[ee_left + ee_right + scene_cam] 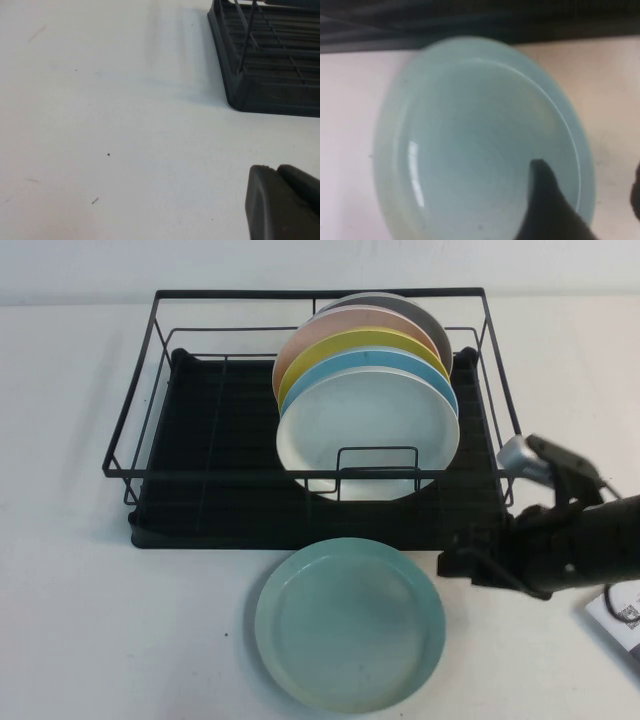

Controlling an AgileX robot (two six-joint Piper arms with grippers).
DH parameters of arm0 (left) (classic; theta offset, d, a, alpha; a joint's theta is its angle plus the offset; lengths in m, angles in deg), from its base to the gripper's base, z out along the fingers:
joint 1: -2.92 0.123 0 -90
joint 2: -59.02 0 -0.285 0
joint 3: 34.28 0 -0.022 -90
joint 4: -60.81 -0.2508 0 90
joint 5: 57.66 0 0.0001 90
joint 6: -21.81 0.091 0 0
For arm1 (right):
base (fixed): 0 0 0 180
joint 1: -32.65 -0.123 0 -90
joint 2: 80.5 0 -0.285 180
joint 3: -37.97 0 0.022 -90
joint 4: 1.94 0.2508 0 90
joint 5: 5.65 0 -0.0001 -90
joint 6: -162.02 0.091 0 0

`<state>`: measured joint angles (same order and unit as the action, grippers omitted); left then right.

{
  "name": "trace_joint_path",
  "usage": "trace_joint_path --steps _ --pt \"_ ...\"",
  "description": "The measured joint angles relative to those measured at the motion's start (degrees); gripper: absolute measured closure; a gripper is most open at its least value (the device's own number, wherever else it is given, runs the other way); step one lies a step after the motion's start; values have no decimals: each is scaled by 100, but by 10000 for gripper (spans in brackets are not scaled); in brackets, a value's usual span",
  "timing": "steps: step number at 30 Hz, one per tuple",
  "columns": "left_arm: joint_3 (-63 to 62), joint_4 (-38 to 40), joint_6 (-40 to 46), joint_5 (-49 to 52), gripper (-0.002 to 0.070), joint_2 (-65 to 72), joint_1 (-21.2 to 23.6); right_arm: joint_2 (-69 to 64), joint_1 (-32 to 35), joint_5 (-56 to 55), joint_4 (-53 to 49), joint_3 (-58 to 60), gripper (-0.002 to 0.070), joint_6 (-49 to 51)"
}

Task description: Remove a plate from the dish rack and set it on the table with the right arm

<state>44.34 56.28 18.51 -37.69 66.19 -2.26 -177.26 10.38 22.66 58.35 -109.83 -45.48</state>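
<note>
From the high view, the mint plate lies flat on the table, just in front of the rack and near its right half. The right gripper sits at the plate's right edge, its tip close to the rim or just over it; from here I cannot tell whether it touches. The right arm reaches in from the right side of the table. In the rack, five plates stand on edge in a row: a white plate in front, then a blue plate, a yellow plate, a pink plate and a grey plate at the back. A paper with print lies at the table's right edge. In the left wrist view, the left gripper shows only as a dark corner over bare table, well apart from a corner of the rack; whether its fingers are spread or pressed together cannot be told. In the right wrist view, the plate fills the picture, resting on the table with the rack's dark base behind it. One dark finger lies over the plate's inside, the other shows only at the picture's edge beyond the rim, so the claw is spread, straddling the rim.
</note>
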Motion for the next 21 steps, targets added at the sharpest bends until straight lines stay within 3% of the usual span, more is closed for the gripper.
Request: trace_joint_path --steps 4,9,21 --pt "0 0 0 0 679 0 0 760 242 334 -440 0 440 0" --pt "0 0 0 0 679 0 0 2038 284 863 -1281 0 647 158" --pt "0 0 0 0 679 0 0 4341 297 2597 -2142 165 692 268"
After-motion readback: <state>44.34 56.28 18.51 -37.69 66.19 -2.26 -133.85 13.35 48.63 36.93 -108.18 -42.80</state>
